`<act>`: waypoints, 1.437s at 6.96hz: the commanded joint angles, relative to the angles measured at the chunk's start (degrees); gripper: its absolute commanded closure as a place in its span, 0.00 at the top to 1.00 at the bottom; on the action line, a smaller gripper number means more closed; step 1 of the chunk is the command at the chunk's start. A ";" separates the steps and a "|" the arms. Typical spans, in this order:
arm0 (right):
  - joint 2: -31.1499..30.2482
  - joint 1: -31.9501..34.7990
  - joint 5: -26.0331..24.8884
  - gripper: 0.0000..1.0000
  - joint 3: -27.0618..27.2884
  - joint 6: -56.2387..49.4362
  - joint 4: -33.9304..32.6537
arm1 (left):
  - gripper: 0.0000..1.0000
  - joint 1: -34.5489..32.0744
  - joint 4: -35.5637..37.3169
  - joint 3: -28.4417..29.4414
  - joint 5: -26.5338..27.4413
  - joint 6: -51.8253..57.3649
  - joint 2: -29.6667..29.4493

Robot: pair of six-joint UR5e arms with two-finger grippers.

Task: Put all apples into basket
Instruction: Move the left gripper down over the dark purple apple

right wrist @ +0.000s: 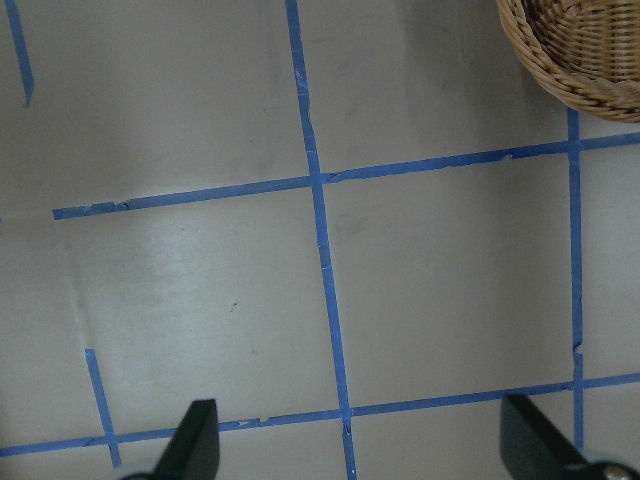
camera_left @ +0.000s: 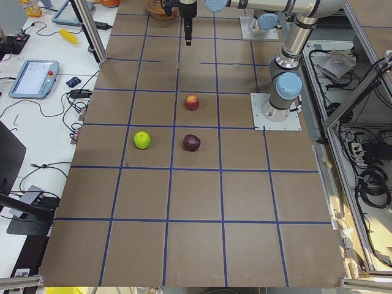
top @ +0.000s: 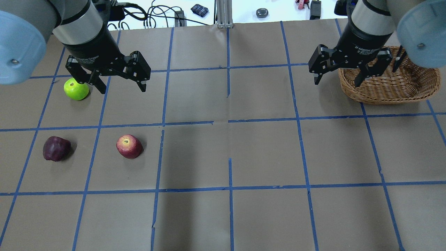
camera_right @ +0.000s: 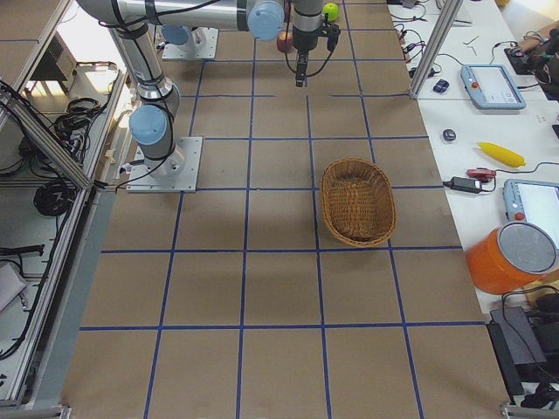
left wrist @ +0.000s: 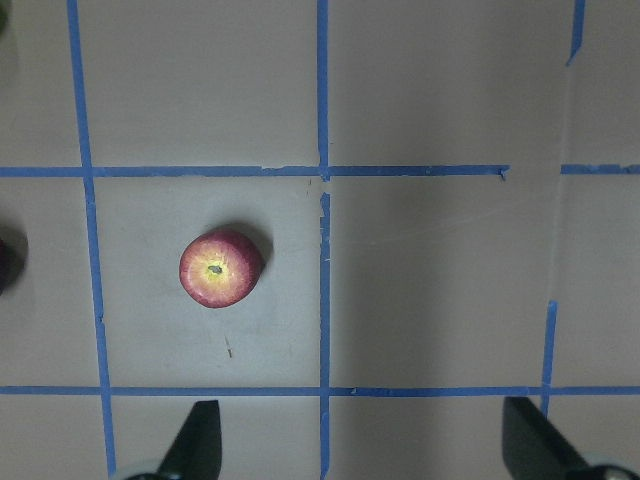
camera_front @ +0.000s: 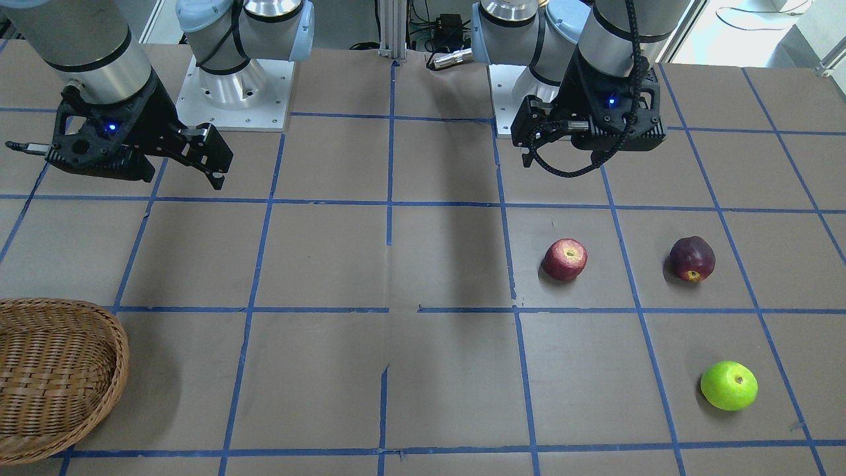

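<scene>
Three apples lie apart on the table on my left side: a red apple (top: 129, 146) (camera_front: 565, 259) (left wrist: 221, 268), a dark maroon apple (top: 55, 148) (camera_front: 692, 258) and a lime green apple (top: 76, 89) (camera_front: 729, 385). The wicker basket (top: 418, 92) (camera_front: 119, 370) (camera_right: 384, 196) stands empty on my right side. My left gripper (top: 122, 87) is open and empty, hovering above the table near the apples. My right gripper (top: 337, 83) is open and empty, hovering beside the basket's inner end. The basket's rim (right wrist: 560, 85) shows in the right wrist view.
Brown table with a blue tape grid. The two arm bases (camera_front: 234, 92) (camera_front: 515, 92) stand at the robot's edge. A side bench beyond the far edge holds a teach pendant (camera_right: 492, 85), a banana (camera_right: 500, 154) and an orange container (camera_right: 511, 262).
</scene>
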 commanded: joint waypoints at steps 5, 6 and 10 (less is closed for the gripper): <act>-0.14 0.00 0.31 1.00 0.10 0.04 0.00 | 1.00 3.85 -0.25 -0.20 0.96 7.59 0.17; -0.14 -0.09 0.31 1.00 0.01 0.04 0.00 | 1.00 12.66 -0.69 -1.07 1.75 15.56 -0.43; -0.23 0.00 -0.04 1.00 0.10 0.03 0.09 | 1.00 31.08 18.46 -14.83 3.07 40.09 -4.99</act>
